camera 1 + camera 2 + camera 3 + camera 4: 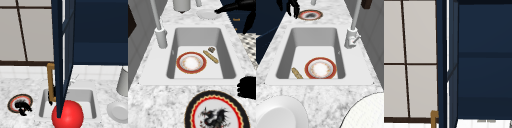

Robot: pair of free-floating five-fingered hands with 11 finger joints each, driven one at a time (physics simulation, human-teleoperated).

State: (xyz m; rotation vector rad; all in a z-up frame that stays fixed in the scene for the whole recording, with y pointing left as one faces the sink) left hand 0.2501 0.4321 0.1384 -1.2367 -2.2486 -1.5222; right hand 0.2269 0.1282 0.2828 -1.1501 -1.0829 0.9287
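Note:
My left hand hangs in the air at the counter's front edge, beside a dragon-patterned plate. Its fingers point down, relaxed, and hold nothing. The left side view has the same hand just right of that plate. My right hand floats at the far end with straight, spread fingers, close to a white plate without touching it. In the sink basin lie a red-rimmed plate and a wooden stick.
An open dark blue cabinet door with a tan handle stands edge-on over the sink. A red ball shows in front of the sink in the front view. The faucet is at the back. A grey canister stands behind the white plate.

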